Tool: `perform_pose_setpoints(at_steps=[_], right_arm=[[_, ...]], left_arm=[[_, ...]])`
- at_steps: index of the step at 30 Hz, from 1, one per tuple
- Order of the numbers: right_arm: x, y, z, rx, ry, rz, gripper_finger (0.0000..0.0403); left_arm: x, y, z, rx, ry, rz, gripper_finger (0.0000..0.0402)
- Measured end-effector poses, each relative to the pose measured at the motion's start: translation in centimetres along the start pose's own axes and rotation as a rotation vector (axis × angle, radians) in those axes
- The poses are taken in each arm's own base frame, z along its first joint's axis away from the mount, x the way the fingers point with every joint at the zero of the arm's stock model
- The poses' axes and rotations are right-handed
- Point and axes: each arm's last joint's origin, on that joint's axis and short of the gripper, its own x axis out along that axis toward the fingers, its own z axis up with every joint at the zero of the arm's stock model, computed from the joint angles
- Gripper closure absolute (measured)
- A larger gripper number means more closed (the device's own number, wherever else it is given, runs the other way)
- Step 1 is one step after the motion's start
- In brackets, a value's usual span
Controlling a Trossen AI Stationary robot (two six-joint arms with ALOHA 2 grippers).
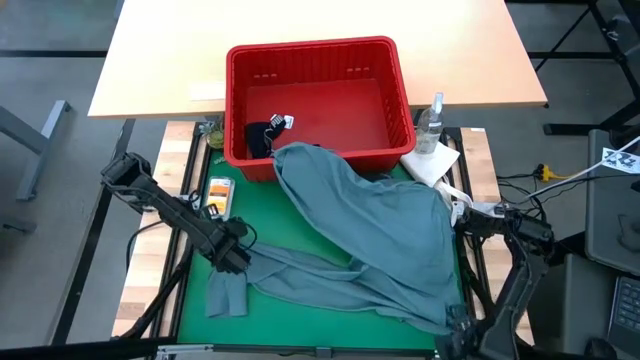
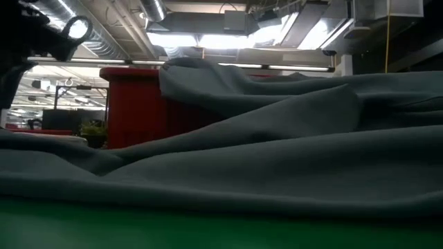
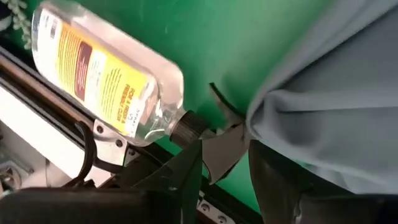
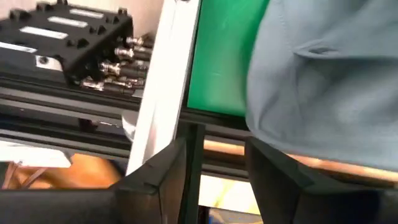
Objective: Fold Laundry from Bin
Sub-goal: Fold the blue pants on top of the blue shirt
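Grey-blue cloth, the large garment [image 1: 370,240], drapes from the near rim of the red bin [image 1: 390,75] down over the green mat [image 1: 300,300] to its near right corner, a sleeve trailing near left; a dark navy garment [image 1: 262,137] lies in the bin. It looks light, limp and wrinkle-prone, so it would sag and slide unless pinched at an edge, cuff or shoulder seam. The left gripper [image 1: 237,256] sits at the sleeve, jaws parted with fabric beside one finger, no firm hold evident. The right gripper [image 1: 462,212] hovers at the garment's right edge, fingers apart, holding nothing. A clear bottle [image 3: 106,71] lies left of the sleeve
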Motion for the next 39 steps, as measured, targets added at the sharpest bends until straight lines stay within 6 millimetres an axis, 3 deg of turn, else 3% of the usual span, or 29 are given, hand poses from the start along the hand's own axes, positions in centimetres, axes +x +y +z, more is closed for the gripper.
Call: perform_pose_setpoints(at_steps=[7,14,17,20,25,31,34,39], right_arm=[[-5.9,1.0,-0.5,0.004,-0.251,-0.121,0.0237],[-10.4,0.0,0.7,0.029,-0.648,-0.341,0.0237],[-11.7,-1.6,2.4,0.041,-0.793,-0.487,0.0237],[-13.0,-3.7,4.6,0.005,-0.772,-0.552,0.0237],[-14.4,-7.4,9.1,-0.201,-0.696,-0.514,0.0237],[-15.7,-11.3,14.6,-0.479,-0.826,-0.371,0.0237],[-15.9,-13.5,16.3,-0.482,-0.861,-0.302,0.0237],[-14.6,-17.2,17.4,-0.362,-0.802,-0.282,0.0237]], left_arm=[[-3.0,-0.3,0.7,0.071,-0.051,-0.087,0.0274],[-5.3,-1.4,0.5,0.098,-0.137,-0.196,0.0274],[-5.7,-2.5,0.4,0.119,-0.192,-0.278,0.0274],[-6.2,-3.5,0.4,0.12,-0.251,-0.374,0.0274],[-7.0,-4.8,0.3,0.124,-0.321,-0.495,0.0274],[-7.5,-5.6,-0.3,0.138,-0.381,-0.537,0.0274],[-7.6,-5.8,-0.8,0.151,-0.392,-0.541,0.0274],[-7.7,-6.1,-1.4,0.174,-0.4,-0.549,0.0274]])
